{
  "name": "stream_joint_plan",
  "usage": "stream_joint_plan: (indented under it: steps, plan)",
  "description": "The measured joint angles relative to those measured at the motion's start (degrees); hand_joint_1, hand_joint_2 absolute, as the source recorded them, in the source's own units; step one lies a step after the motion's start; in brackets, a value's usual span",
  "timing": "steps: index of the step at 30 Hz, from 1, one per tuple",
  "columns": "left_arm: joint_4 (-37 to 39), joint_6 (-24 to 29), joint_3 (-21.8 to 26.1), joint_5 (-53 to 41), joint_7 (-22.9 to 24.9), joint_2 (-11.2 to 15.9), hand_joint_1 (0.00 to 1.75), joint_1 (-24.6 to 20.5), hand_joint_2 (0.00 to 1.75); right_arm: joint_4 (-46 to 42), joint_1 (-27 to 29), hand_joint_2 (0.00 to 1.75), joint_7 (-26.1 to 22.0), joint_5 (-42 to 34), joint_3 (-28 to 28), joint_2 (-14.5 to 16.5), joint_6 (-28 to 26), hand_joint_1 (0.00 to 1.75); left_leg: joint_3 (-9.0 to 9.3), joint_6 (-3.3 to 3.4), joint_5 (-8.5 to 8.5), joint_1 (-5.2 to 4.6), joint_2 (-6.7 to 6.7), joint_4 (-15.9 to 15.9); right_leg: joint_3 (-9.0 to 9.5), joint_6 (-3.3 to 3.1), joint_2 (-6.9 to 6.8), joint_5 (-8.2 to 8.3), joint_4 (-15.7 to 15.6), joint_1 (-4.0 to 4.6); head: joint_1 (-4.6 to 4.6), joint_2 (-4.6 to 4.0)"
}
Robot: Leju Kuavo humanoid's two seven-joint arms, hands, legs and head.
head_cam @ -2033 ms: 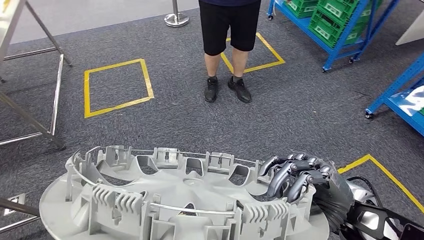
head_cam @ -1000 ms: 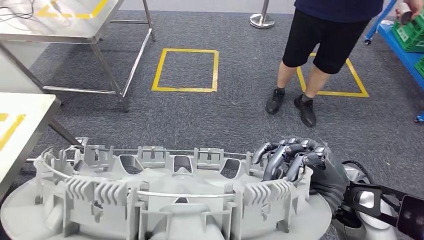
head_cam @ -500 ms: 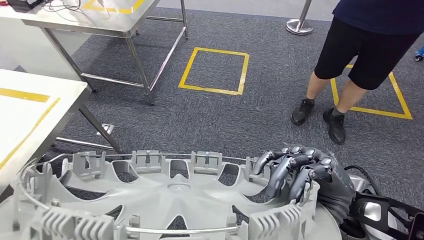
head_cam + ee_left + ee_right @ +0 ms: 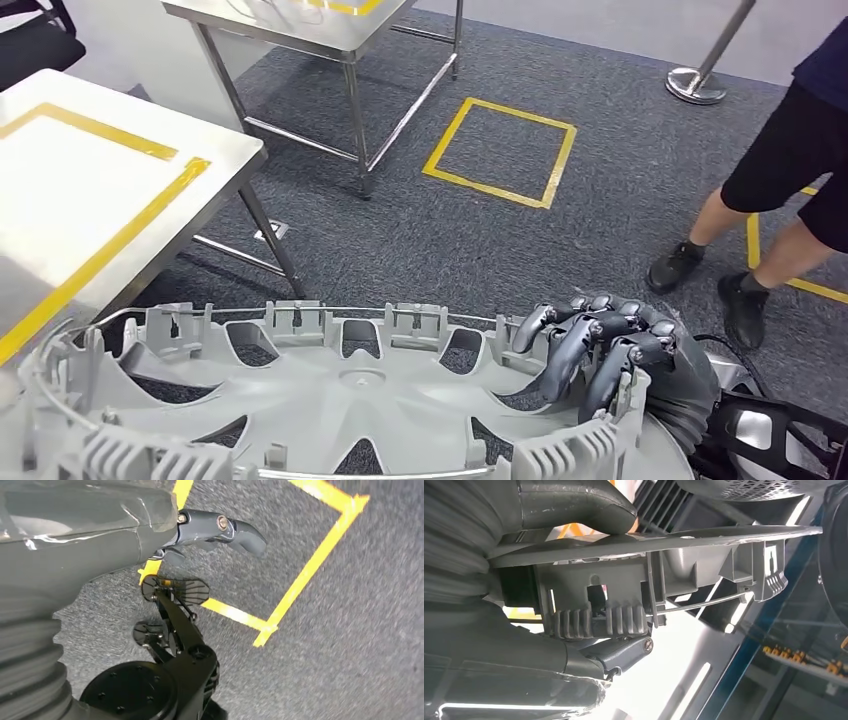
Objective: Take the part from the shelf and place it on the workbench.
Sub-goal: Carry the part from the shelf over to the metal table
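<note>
Grey carpet underfoot; part [image 4: 340, 400] clamped at rim by right hand [image 4: 610, 350], workbench [image 4: 90, 200] near, placing undone. Left hand is open and empty.

Part: right under my camera, the wheel cover [image 4: 340, 400] sits low and centre, my right hand [image 4: 600, 350] gripping its right rim.
Worktop: the near worktop [image 4: 90, 200] is ahead-left, beyond the cover's left edge.
Second table: the metal table [image 4: 300, 20] stands behind that worktop.
Floor: a taped square [image 4: 500, 150] lies right of the table.
Person: standing far right, a stanchion base [image 4: 697, 85] behind their legs [image 4: 770, 220].
</note>
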Motion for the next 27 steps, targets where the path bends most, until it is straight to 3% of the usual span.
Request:
stream_joint_plan:
  steps: [1, 2, 4, 6, 8, 10, 12, 13, 14, 15, 17, 19, 21, 22, 24, 25, 27]
  plan:
    - [0.0, 0.3, 0.0, 0.0, 0.0, 0.0, 0.00, 0.0, 1.75, 0.0, 0.0, 1.75, 0.0, 0.1, 0.0, 0.0, 0.0, 1.75, -0.05, -0.35, -0.17, 0.11, -0.83, 0.3, 1.88, 0.65, 1.14, 1.81, -4.2, -0.41, 0.02, 0.00]
    - [0.0, 0.5, 0.0, 0.0, 0.1, 0.0, 0.00, 0.0, 1.75, 0.0, 0.0, 1.75, -0.1, 0.2, 0.0, 0.0, 0.0, 1.75, -0.20, -0.72, -0.38, 0.12, -1.58, 0.7, 3.44, 0.90, 2.11, 3.19, -7.5, -0.64, 0.02, 0.00]
    - [0.0, 0.9, 0.0, 0.0, 0.3, 0.2, 0.00, 0.1, 1.75, 0.0, 0.2, 1.75, -0.2, 0.4, 0.1, 0.0, 0.0, 1.75, -0.74, -1.40, -0.61, 0.14, -2.74, 1.2, 4.71, 0.48, 3.07, 4.24, -10.1, -0.61, 0.02, 0.00]
    - [0.0, 1.0, 0.0, 0.0, 0.3, 0.3, 0.00, 0.3, 1.75, 0.0, 0.3, 1.75, -0.4, 0.6, 0.1, 0.0, 0.0, 1.75, -1.12, -1.82, -0.64, 0.34, -3.48, 1.3, 4.81, -0.37, 1.93, 4.28, -10.1, -0.36, -0.01, 0.00]
    - [0.0, 1.0, 0.0, 0.0, 0.3, 0.3, 0.00, 0.4, 1.75, 0.0, 0.4, 1.75, -0.6, 0.7, 0.1, 0.1, 0.0, 1.75, -2.05, -2.23, -1.64, 0.34, -1.21, 3.1, 5.11, -1.12, 0.78, 4.20, -10.2, -0.37, -0.20, 0.00]
    - [0.0, 1.0, 0.0, 0.0, 0.3, 0.3, 0.00, 0.2, 1.75, -0.1, 0.6, 1.75, -0.8, 0.8, 0.1, 0.1, 0.0, 1.75, -5.10, -2.52, -4.53, 0.24, 2.74, 9.4, 5.46, -1.86, -0.59, 3.90, -10.3, -0.01, -0.46, 0.00]
    - [0.0, 1.0, 0.0, 0.1, 0.4, 0.1, 0.00, 0.0, 1.75, -0.1, 0.9, 1.75, -0.9, 0.9, 0.2, 0.1, 0.0, 1.75, -9.15, -2.54, -7.29, 0.30, 4.32, 17.0, 5.67, -2.38, -2.10, 3.55, -10.3, 0.57, -0.55, 0.00]
    - [0.0, 1.0, 0.0, 0.1, 0.4, 0.1, 0.00, 0.0, 1.75, -0.1, 1.0, 1.75, -0.9, 1.0, 0.2, 0.1, 0.0, 1.75, -10.23, -2.42, -7.43, 0.29, 4.49, 18.8, 5.78, -2.60, -2.86, 3.38, -10.3, 0.84, -0.55, 0.00]
    - [0.0, 1.0, 0.0, 0.1, 0.4, 0.0, 0.00, 0.0, 1.75, -0.1, 1.1, 1.75, -0.9, 1.0, 0.2, 0.1, 0.0, 1.75, -10.10, -2.18, -6.49, 0.22, 4.61, 18.1, 5.96, -2.75, -3.55, 3.20, -10.3, 1.09, -0.56, 0.00]
    - [0.0, 1.0, 0.0, 0.1, 0.4, 0.0, 0.00, 0.1, 1.75, -0.1, 1.1, 1.75, -0.9, 1.0, 0.2, 0.1, 0.0, 1.75, -8.69, -1.74, -4.64, 0.03, 5.01, 15.1, 6.24, -2.86, -4.25, 2.96, -10.3, 1.34, -0.56, 0.00]
    - [0.0, 1.0, 0.0, 0.1, 0.4, 0.2, 0.00, 0.0, 1.75, -0.1, 1.1, 1.75, -0.9, 1.0, 0.2, 0.1, 0.0, 1.75, -4.58, -0.38, -1.51, -1.03, 8.02, 7.2, 6.86, -2.85, -5.54, 2.43, -10.3, 1.80, -0.51, 0.00]
    - [0.0, 1.0, 0.0, 0.1, 0.3, 0.4, 0.00, -0.2, 1.75, -0.1, 1.2, 1.75, -0.8, 1.0, 0.2, 0.1, 0.1, 1.75, -2.62, 0.57, -0.88, -2.10, 10.32, 3.3, 7.13, -2.55, -6.80, 2.01, -10.4, 2.12, -0.48, 0.00]
    - [0.0, 1.1, 0.0, 0.1, 0.3, 0.5, 0.00, -0.2, 1.75, -0.2, 1.2, 1.75, -0.8, 1.0, 0.2, 0.1, 0.2, 1.75, -2.39, 0.84, -1.00, -2.32, 9.28, 2.6, 7.45, -2.11, -8.21, 1.74, -10.7, 2.29, -0.52, 0.01]
    - [0.0, 1.1, 0.0, 0.1, 0.2, 0.4, 0.00, -0.1, 1.75, -0.2, 1.1, 1.75, -0.8, 1.0, 0.2, 0.1, 0.2, 1.75, -1.87, 0.95, -0.76, -2.13, 8.45, 2.0, 7.68, -1.92, -7.95, 1.50, -10.6, 2.25, -0.48, 0.01]
    - [0.0, 1.1, 0.0, 0.1, 0.2, 0.3, 0.00, -0.2, 1.75, -0.2, 1.1, 1.75, -0.7, 1.0, 0.1, 0.0, 0.3, 1.75, -0.63, 1.30, -0.11, -1.48, 6.74, 0.7, 6.72, -1.76, -4.85, 0.11, -7.8, 1.99, -0.35, 0.01]
    - [0.0, 1.1, 0.0, 0.1, 0.2, 0.2, 0.00, -0.3, 1.75, -0.2, 1.2, 1.75, -0.7, 1.0, 0.1, 0.0, 0.4, 1.75, -0.33, 1.38, 0.12, -1.15, 5.84, 0.3, 5.03, -1.76, -2.67, -1.14, -4.5, 1.65, -0.21, 0.01]
    - [0.0, 1.1, 0.0, 0.1, 0.2, -0.1, 0.00, -0.6, 1.75, -0.2, 1.3, 1.75, -0.8, 0.9, 0.1, -0.1, 0.5, 1.75, -0.29, 1.43, 0.18, -0.85, 3.93, 0.3, 0.66, -1.43, -0.71, -3.46, 3.1, 1.04, -0.05, 0.01]
